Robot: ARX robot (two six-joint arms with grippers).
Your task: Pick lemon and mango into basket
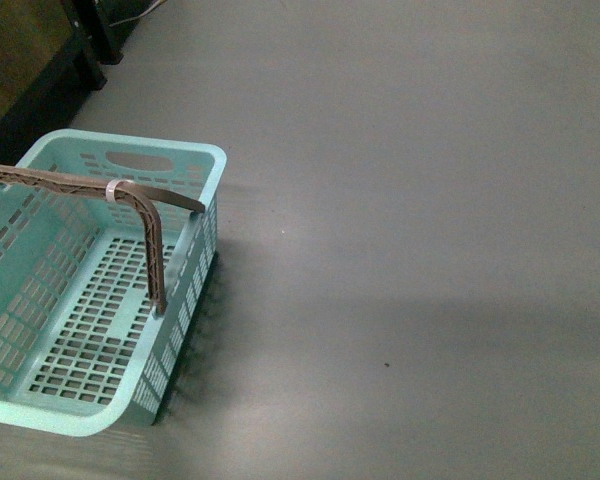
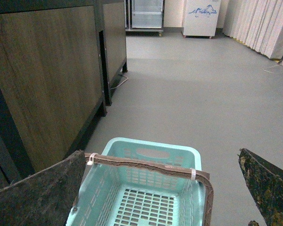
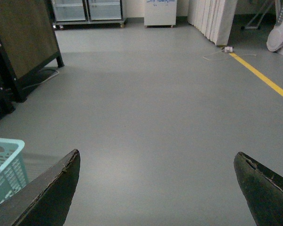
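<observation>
The light aqua basket (image 1: 185,300) stands on the grey floor at the left of the front view, empty, its brown handle (image 1: 150,235) raised with a white tie. It also shows in the left wrist view (image 2: 181,153), below my open, empty left gripper (image 2: 162,165). A corner of the basket (image 3: 7,167) shows in the right wrist view, beside my open, empty right gripper (image 3: 158,162), which hangs over bare floor. Neither arm appears in the front view. No lemon and no mango is in view.
Dark wooden cabinets on black legs (image 2: 52,70) stand beside the basket, also in the front view (image 1: 25,70). Glass-door fridges (image 3: 87,9) and a white freezer (image 2: 201,16) line the far wall. A yellow floor line (image 3: 266,80) runs past a cable.
</observation>
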